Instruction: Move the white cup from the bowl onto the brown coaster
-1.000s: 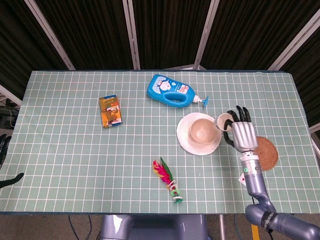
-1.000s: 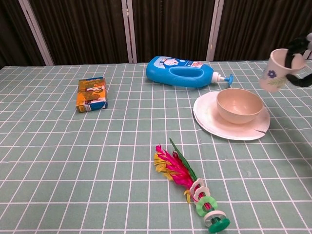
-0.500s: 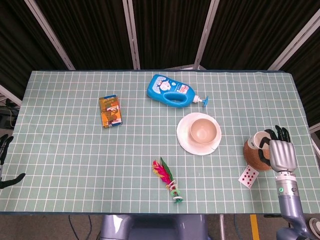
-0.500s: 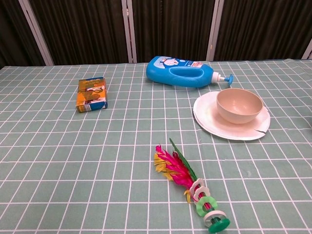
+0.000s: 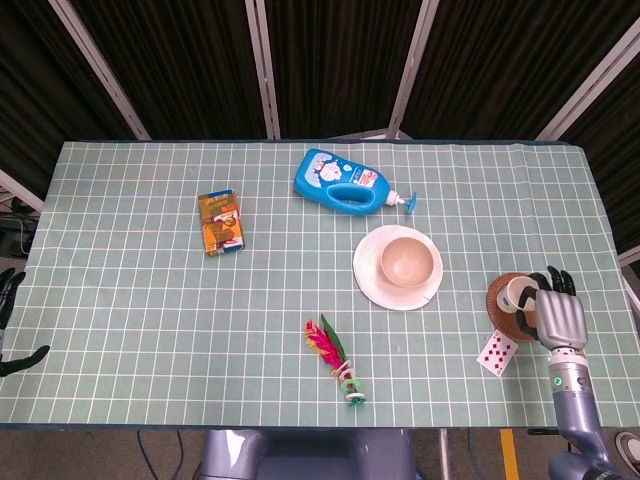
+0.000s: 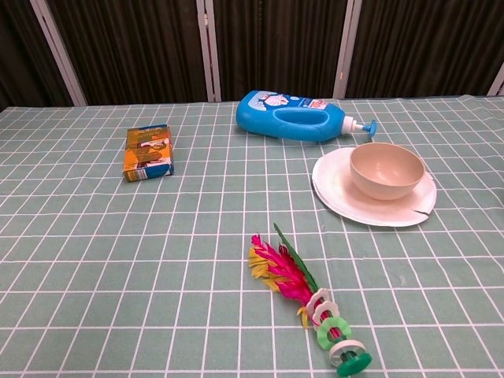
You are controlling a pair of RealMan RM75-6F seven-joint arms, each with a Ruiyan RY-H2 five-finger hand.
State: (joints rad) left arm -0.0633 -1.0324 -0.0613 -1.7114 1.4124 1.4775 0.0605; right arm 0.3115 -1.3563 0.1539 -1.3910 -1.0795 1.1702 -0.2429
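The white cup (image 5: pixel 516 292) stands upright over the brown coaster (image 5: pixel 501 306) near the table's right edge, seen only in the head view. My right hand (image 5: pixel 558 315) is at the cup's right side with its dark fingers (image 5: pixel 531 304) wrapped around it. Whether the cup's base touches the coaster is hidden. To the left, the beige bowl (image 5: pixel 408 262) (image 6: pixel 387 169) sits empty on a white plate (image 5: pixel 372 281) (image 6: pixel 335 189). Only the dark fingertips of my left hand (image 5: pixel 10 320) show at the far left edge, spread apart and holding nothing.
A playing card (image 5: pixel 497 351) lies just in front of the coaster. A blue pump bottle (image 5: pixel 343 183) (image 6: pixel 295 126) lies on its side behind the plate. An orange box (image 5: pixel 221 222) (image 6: pixel 147 152) sits at the left, and a feather shuttlecock (image 5: pixel 335 360) (image 6: pixel 303 295) lies at the front centre.
My right hand carried the cup from beside the bowl rightward and toward me to the coaster, leaving the chest view. Over the last half second it settled slightly lower.
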